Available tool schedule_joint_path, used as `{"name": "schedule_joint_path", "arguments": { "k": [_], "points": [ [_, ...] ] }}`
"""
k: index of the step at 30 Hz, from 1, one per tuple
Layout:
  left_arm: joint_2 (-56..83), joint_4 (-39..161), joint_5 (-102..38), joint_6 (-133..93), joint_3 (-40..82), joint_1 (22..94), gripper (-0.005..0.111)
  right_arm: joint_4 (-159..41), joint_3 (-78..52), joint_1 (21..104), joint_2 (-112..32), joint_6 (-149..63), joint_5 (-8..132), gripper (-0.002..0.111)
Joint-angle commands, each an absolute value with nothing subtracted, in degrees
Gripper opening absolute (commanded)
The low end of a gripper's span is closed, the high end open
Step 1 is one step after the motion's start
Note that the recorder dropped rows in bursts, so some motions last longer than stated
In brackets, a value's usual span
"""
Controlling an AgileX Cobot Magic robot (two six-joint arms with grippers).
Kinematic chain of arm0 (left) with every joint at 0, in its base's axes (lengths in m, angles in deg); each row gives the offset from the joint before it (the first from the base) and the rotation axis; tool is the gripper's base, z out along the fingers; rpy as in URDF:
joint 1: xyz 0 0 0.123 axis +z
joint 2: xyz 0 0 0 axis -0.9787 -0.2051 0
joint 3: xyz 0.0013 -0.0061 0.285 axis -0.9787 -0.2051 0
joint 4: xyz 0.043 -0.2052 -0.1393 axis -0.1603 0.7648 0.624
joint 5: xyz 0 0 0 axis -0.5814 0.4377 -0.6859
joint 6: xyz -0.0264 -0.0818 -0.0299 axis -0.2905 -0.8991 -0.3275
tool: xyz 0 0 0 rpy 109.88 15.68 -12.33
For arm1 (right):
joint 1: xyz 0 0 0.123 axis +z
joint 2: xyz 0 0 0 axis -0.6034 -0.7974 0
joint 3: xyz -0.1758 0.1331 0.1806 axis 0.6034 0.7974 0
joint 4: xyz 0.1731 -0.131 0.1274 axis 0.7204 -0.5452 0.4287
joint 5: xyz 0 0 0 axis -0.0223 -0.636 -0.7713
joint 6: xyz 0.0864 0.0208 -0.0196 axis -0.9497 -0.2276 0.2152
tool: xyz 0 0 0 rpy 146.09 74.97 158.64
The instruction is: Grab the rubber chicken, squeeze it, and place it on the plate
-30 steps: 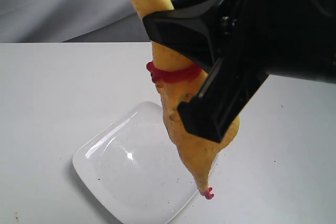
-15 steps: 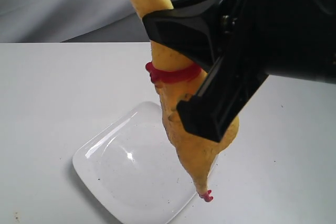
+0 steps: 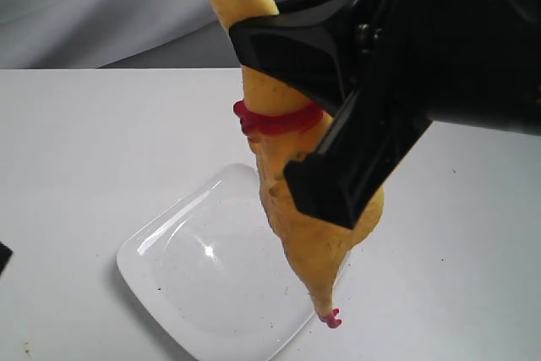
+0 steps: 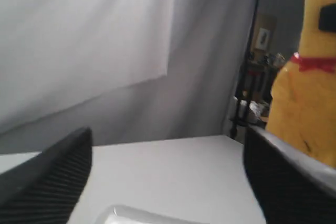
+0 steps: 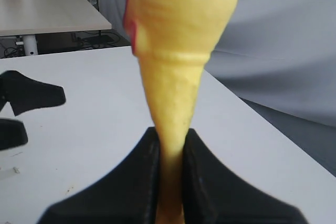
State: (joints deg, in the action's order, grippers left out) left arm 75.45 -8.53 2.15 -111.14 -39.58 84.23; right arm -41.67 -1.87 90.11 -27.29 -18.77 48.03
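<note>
Though its head runs out of frame and the right claw (image 5: 170, 153) hides its middle, the chicken (image 3: 325, 247) hangs feet-down, pinched in that claw. Its red tip is at the right rim of the plate (image 3: 199, 289); contact is unclear. The plate's near corner is cropped, toward the near edge of the bench (image 3: 84, 150). The left claw (image 4: 168, 145) is spread, empty.

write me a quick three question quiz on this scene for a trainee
1. Which one holds the rubber chicken? A) left gripper B) right gripper C) both
2. True or false: the rubber chicken lies flat on the plate.
3. Fill in: the left gripper is ___ and holds nothing.

Key: 1 B. 2 false: it hangs upright in the right gripper, red feet down. 3 open.
</note>
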Motion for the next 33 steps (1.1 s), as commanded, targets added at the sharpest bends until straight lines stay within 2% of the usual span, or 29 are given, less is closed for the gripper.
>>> {"name": "schedule_joint_path", "arguments": {
  "k": [1, 12, 33],
  "points": [
    [68.9, -11.2, 11.2, -113.7, -39.8, 84.5, 0.088, -40.0, -1.9, 89.7, -26.7, -18.6, 49.9, 0.000],
    [55.1, -11.5, 24.3, -111.8, -31.7, 84.5, 0.087, -39.0, -1.9, 89.7, -26.7, -18.7, 50.6, 0.000],
    [35.1, -9.1, 28.9, -100.2, -26.4, 84.5, 0.087, -38.0, -1.9, 89.7, -26.7, -18.7, 52.4, 0.000]
  ]
}}
